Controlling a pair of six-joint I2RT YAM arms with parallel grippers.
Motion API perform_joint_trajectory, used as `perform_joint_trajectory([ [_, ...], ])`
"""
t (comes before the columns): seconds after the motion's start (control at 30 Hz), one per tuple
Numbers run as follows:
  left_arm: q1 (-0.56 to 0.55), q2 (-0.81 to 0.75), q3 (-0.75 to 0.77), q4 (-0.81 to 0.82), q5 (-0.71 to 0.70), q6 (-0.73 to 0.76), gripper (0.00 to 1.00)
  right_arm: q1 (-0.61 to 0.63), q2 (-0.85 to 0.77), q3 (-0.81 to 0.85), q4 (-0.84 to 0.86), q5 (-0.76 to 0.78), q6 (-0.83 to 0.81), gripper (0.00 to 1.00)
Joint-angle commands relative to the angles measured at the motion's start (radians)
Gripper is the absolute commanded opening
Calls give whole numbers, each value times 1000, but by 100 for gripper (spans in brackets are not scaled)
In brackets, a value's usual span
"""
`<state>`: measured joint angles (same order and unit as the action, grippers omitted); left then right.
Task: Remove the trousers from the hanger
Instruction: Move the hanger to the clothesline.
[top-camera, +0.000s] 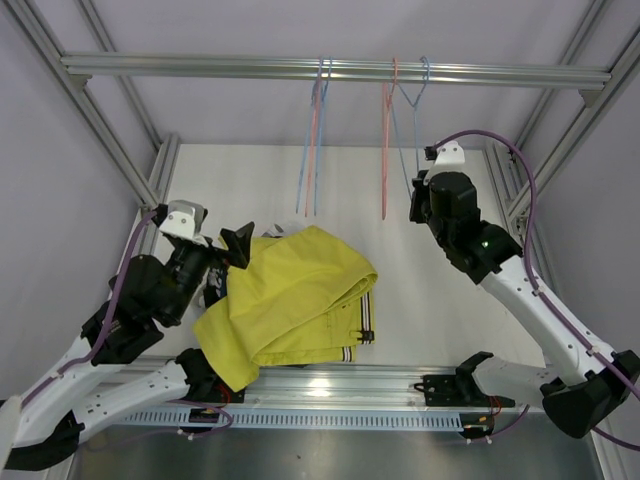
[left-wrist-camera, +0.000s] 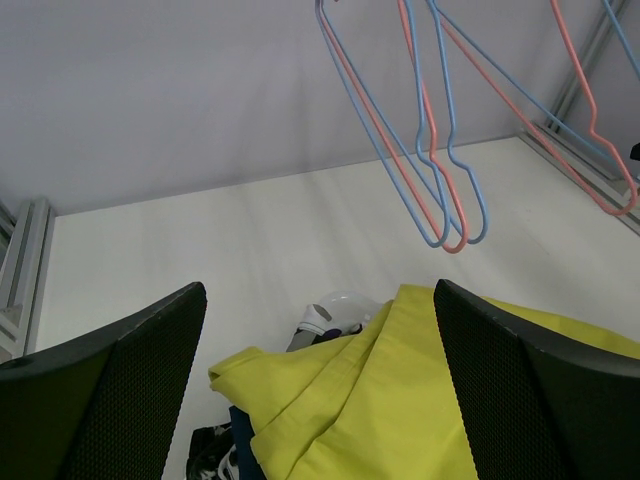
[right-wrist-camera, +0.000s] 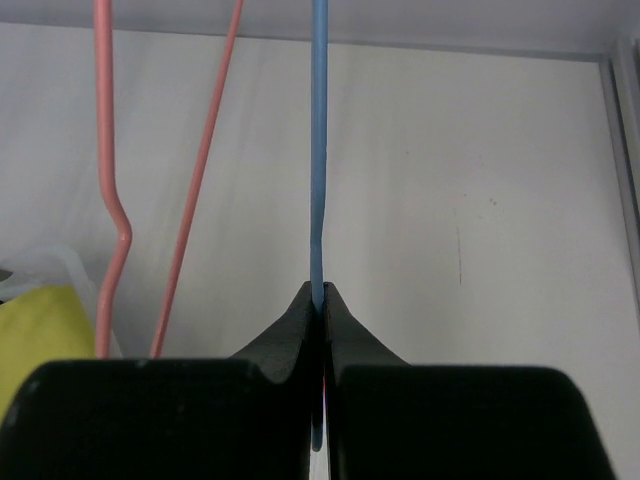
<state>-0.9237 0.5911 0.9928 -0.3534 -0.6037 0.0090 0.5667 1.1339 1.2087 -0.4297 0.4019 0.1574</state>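
Right pincer (right-wrist-camera: 320, 295) pinches the blue hanger (right-wrist-camera: 318, 150) at 1 o'clock; left pincer (left-wrist-camera: 318, 320) gapes wide. Pulling could unhook it.

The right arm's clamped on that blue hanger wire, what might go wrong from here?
The right jaws are shut on the thin blue hanger; the wire may slip or twist out.
The pink hanger hangs close beside it; a pull could tangle them or unhook one from the rail.
The yellow trousers lie at the table's near edge by the open left jaws; a nudge might push them off.
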Motion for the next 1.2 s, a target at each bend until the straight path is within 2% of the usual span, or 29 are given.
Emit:
perform_joint_trajectory([
  [0.0,-3,-14,-17,34,-16,14,99,15,12,54,8,-2,14,0],
  [0.2,-3,-28,-22,34,-15,13,99,77,78,104,-1,44,8,0],
  [0.53,-3,-57,-26,36,-10,11,99,263,228,199,-7,143,19,0],
  [1.17,-3,-106,-42,48,-8,11,99,415,444,391,-27,207,36,0],
])
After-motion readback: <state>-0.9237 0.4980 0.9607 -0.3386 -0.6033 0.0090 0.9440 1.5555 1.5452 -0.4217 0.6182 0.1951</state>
